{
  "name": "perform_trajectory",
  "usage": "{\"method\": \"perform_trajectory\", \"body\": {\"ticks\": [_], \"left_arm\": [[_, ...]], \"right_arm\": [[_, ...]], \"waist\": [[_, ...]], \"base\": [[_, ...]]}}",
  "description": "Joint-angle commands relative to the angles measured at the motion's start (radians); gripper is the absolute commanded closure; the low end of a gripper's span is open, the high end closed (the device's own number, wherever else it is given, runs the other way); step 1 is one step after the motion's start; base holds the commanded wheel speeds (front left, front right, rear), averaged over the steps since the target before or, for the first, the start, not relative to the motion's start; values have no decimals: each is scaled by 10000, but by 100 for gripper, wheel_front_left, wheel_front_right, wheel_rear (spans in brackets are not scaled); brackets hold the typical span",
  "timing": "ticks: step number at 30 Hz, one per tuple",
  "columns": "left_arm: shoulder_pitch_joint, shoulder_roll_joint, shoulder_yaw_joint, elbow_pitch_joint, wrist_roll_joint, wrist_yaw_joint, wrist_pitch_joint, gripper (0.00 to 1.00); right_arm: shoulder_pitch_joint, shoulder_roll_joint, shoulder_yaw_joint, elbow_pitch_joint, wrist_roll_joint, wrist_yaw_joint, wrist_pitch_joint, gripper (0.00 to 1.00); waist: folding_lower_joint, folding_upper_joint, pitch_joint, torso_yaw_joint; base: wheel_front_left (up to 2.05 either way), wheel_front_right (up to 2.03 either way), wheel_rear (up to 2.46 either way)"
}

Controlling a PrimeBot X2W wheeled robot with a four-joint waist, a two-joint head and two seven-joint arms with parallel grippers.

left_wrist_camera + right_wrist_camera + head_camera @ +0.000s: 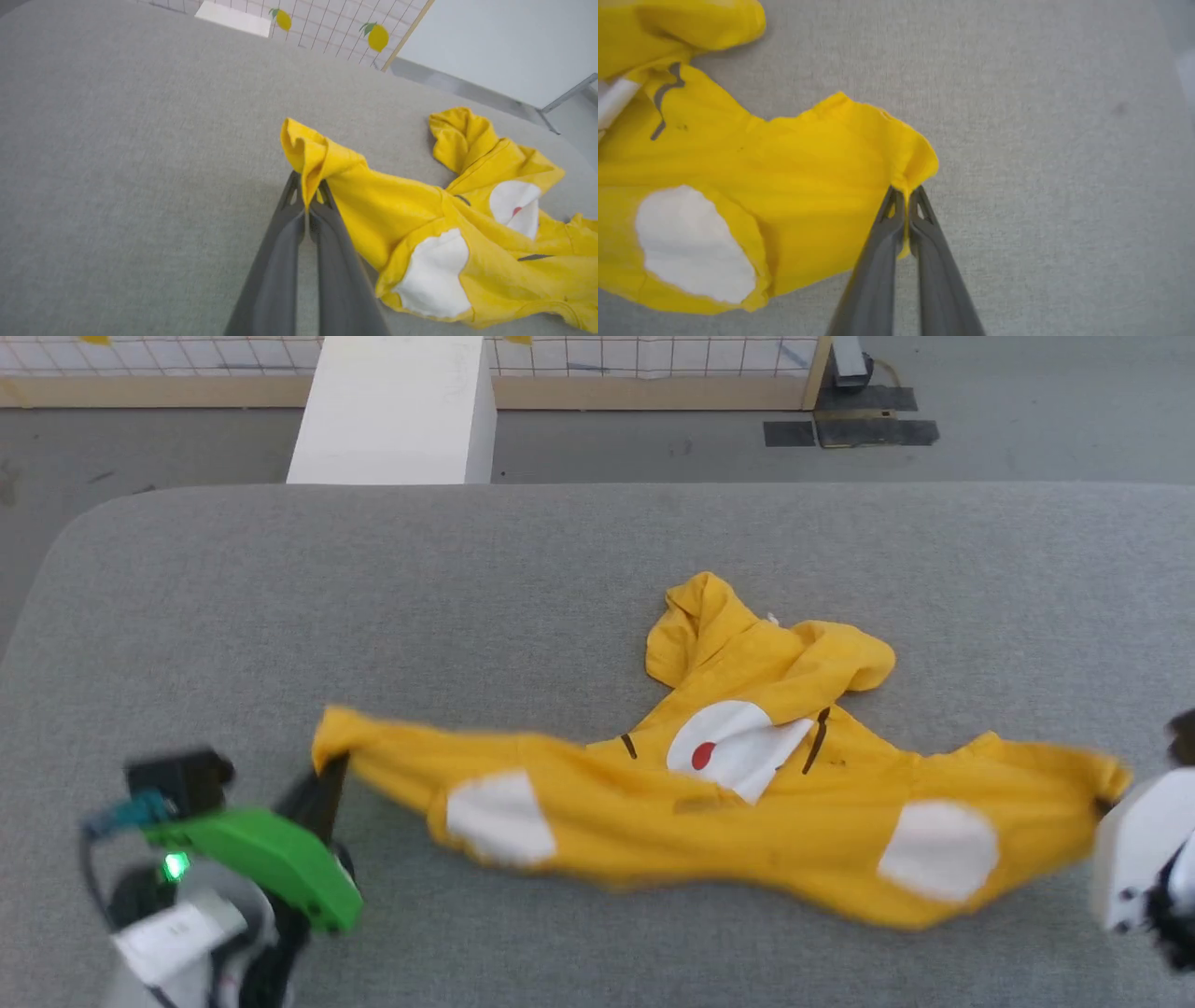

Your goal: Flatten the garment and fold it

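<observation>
The garment [747, 803], a mustard-yellow T-shirt with white patches, a red dot and black stripes, lies stretched left to right across the grey table [280, 616]. Its upper part is bunched toward the far side. My left gripper [329, 767] is shut on the garment's left corner, and the left wrist view shows the garment [420, 210] pinched between the dark fingertips of that gripper [308, 193]. My right gripper [1106, 803] is shut on the right corner, with the garment [784, 186] nipped at the tips of that gripper [906, 196] in the right wrist view.
A white block [397, 411] stands beyond the table's far edge, before a wire-grid fence [653, 355] with lemon decorations [377, 37]. Grey floor [1027, 439] lies behind the table. Bare table surface surrounds the garment on every side.
</observation>
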Motion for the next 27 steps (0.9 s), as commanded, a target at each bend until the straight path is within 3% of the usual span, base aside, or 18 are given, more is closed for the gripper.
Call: {"method": "perform_trajectory", "body": {"ticks": [1, 7, 13, 20, 27], "left_arm": [[-473, 191, 161, -522, -329, -133, 178, 100], [-2240, 771, 594, -2391, -1050, 23, 1404, 100], [-4757, 1142, 785, -2506, -1109, 454, 2088, 100], [-7760, 1393, 619, -726, -381, 757, 1874, 100], [-10579, 1300, 949, 813, 151, 1209, 502, 100]], "right_arm": [[-151, -370, 47, -698, 114, -17, 288, 100], [-1726, -2133, 502, -2811, 531, -17, 1296, 100], [-4828, -3461, 1343, -2400, 865, -17, 1413, 100], [-8189, -3637, 2308, -501, 421, -17, 692, 100], [-11394, -3276, 2922, 1192, -538, -17, -1152, 100]], "waist": [[0, 0, -59, -91], [0, 0, -12, -382], [0, 0, 513, -661], [0, 0, 1904, -823], [0, 0, 3476, -1092]], "base": [[0, 0, 0], [0, 0, 0], [0, 0, 0], [0, 0, 0], [0, 0, 0]]}}
